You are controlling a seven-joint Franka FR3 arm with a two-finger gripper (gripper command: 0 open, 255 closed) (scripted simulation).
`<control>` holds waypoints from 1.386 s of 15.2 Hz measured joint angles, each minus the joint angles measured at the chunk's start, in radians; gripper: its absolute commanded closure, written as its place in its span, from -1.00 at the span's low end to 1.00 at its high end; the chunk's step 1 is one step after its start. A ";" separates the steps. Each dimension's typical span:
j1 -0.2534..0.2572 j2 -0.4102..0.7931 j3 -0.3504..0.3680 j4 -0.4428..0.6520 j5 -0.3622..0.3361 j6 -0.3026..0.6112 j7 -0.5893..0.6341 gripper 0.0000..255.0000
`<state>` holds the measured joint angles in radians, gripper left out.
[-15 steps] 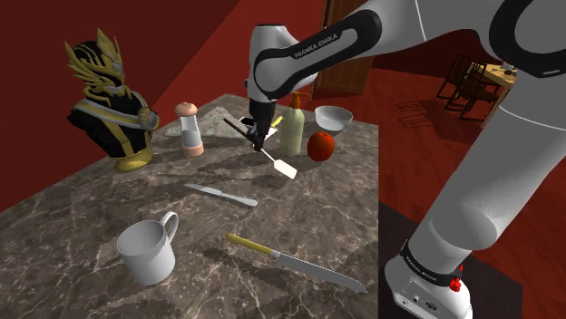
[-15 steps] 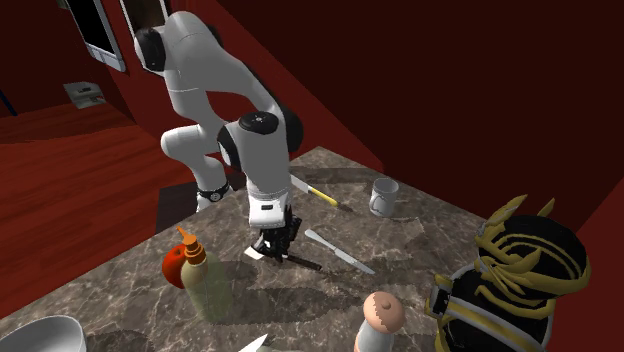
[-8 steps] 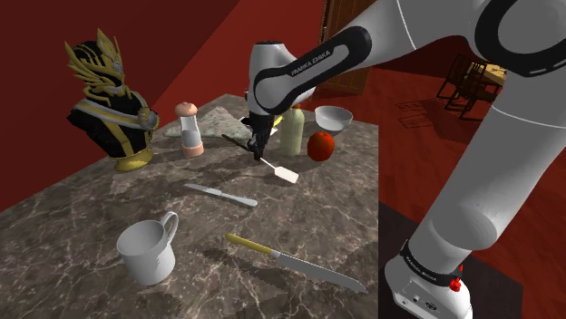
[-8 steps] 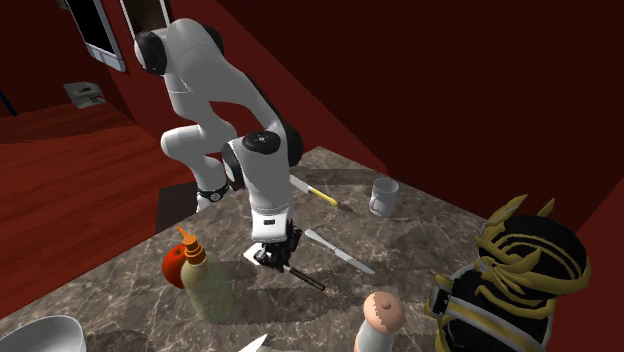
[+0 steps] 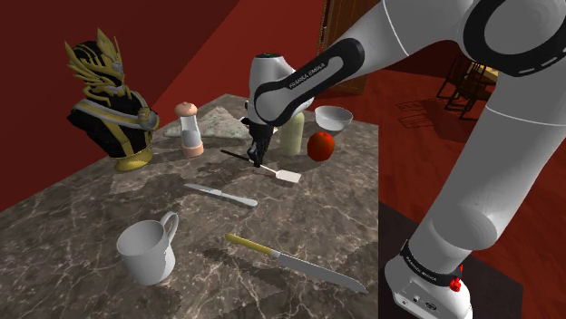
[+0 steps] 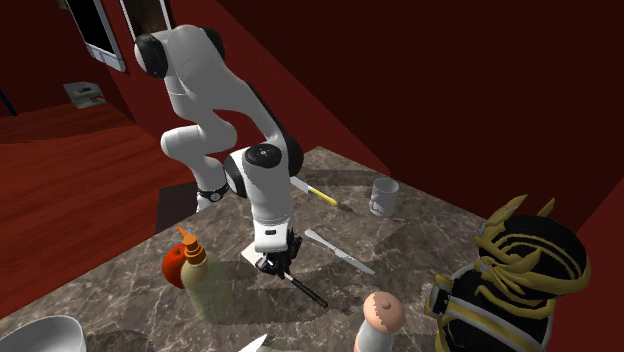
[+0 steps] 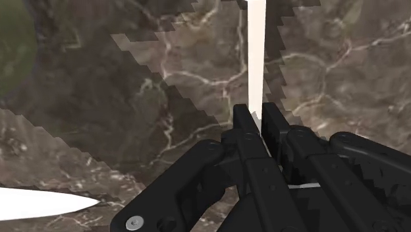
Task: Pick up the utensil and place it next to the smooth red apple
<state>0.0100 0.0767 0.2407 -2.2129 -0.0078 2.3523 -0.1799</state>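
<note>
Near the apple (image 5: 319, 145), claw (image 5: 258, 162) hangs low; wrist view: fingers (image 7: 242, 120) clasp spatula (image 7: 255, 53).

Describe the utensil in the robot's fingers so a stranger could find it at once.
On the marble table, look beside the pale bottle and red apple, where the black fingers clasp a spatula. Unlike the grey knife and the yellow-handled knife near the mug, it has a flat, square white blade and a thin dark handle.

Light is moderate and even from above in both exterior views, with a soft shadow on the marble tabletop (image 6: 420, 250) beneath the gripper (image 6: 276, 268); in the wrist view, shadow edges break into jagged steps.
</note>
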 measured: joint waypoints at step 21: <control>-0.004 -0.078 0.000 0.044 0.024 -0.119 -0.017 -1.00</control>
